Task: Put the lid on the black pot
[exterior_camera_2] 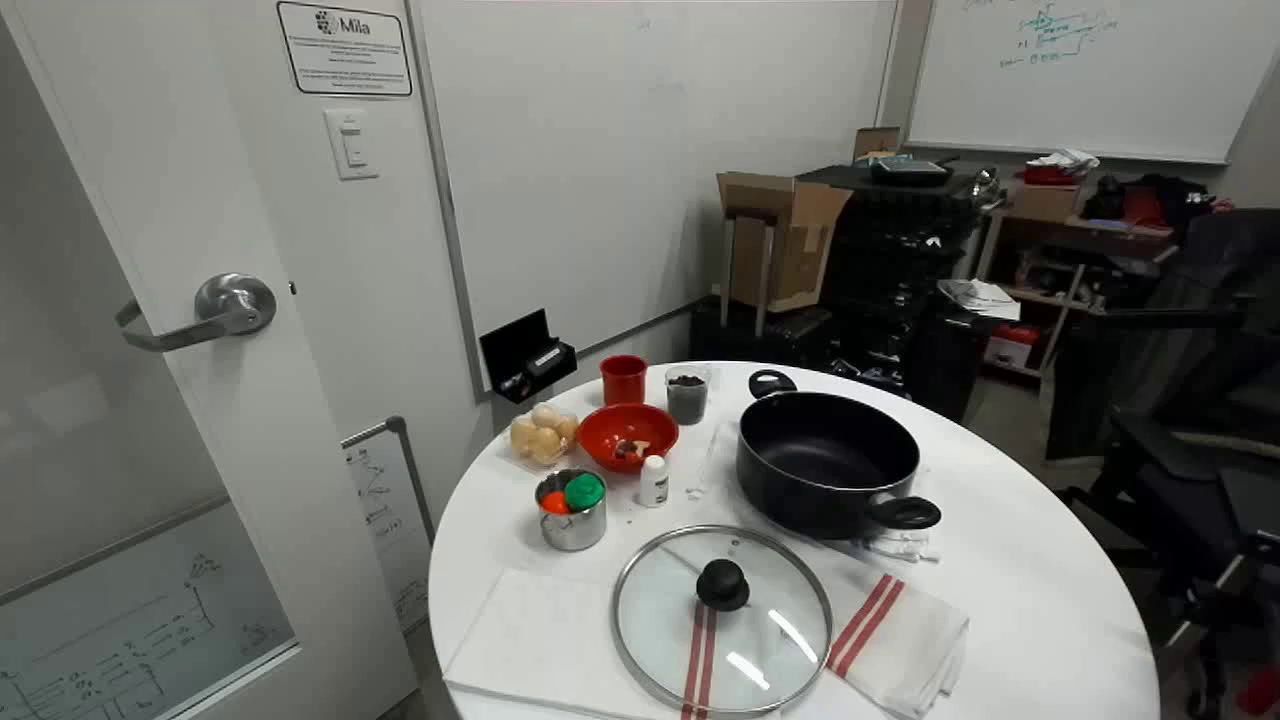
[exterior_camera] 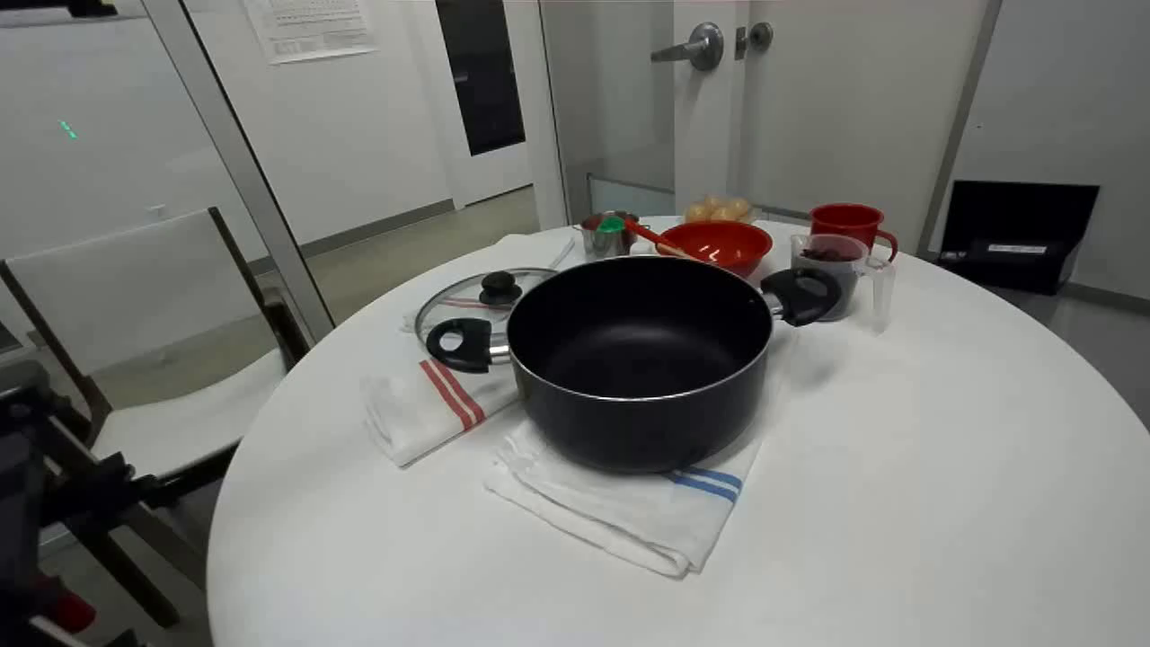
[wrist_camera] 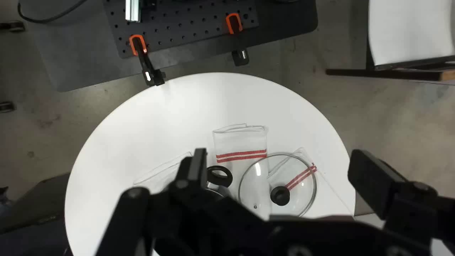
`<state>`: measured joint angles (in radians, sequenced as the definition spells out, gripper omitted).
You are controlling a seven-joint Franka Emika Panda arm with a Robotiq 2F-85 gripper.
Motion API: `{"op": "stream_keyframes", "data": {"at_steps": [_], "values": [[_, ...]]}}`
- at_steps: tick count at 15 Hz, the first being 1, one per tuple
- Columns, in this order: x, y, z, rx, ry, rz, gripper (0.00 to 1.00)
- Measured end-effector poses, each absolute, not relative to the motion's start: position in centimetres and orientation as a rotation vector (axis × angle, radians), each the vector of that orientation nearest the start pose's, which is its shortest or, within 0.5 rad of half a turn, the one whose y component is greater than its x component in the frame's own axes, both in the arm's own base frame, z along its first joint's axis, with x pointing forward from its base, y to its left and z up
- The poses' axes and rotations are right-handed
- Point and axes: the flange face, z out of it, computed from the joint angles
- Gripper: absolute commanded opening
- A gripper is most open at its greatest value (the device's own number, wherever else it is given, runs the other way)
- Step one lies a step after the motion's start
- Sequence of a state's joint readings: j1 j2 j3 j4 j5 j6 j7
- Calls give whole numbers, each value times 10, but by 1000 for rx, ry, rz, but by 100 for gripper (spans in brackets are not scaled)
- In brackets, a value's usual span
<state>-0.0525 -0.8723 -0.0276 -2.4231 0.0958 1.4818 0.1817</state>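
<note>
I see the black two-fingered gripper, blurry but, I think, spread wide and holding nothing. The round clear glass lid lies low in the wrist view, just right of the middle. The big round black pot, mid-frame in an exterior view, has a bare top. Lifting and covering are both left to do.

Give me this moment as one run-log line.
gripper: open, empty | lid: lying on red-striped cloth | black pot: uncovered, on blue-striped cloth | status: lid not yet placed
</note>
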Motion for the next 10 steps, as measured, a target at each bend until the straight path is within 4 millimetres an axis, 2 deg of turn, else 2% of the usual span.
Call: {"op": "stream_keyframes", "data": {"at_steps": [10], "values": [[277, -11, 575, -3011, 357, 118, 100]]}}
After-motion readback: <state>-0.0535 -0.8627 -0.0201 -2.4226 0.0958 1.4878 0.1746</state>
